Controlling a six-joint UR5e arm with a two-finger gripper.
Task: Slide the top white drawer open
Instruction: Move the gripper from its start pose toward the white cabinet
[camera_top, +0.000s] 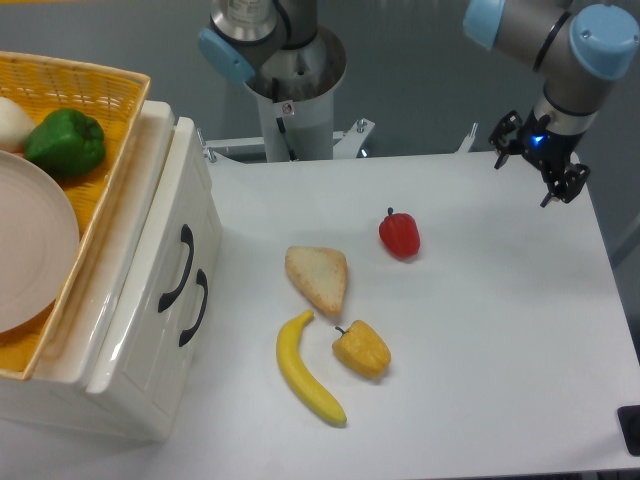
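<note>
White cabinet front nearest at left, top white drawer (150, 270) seen shut under the yellow basket (95, 85), judged stiff, glossy-slick, best hooked by its curved black handle (176, 267), scattered toy food on the white counter (480, 330), gripper (541, 172) hung far right, fingers fully parted, nothing held.

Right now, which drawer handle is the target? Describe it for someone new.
Find the white cabinet at the table's left, under the yellow wicker basket. Its front carries two curved black handles. The top white drawer has the upper handle, nearer to the camera than the lower handle.
</note>
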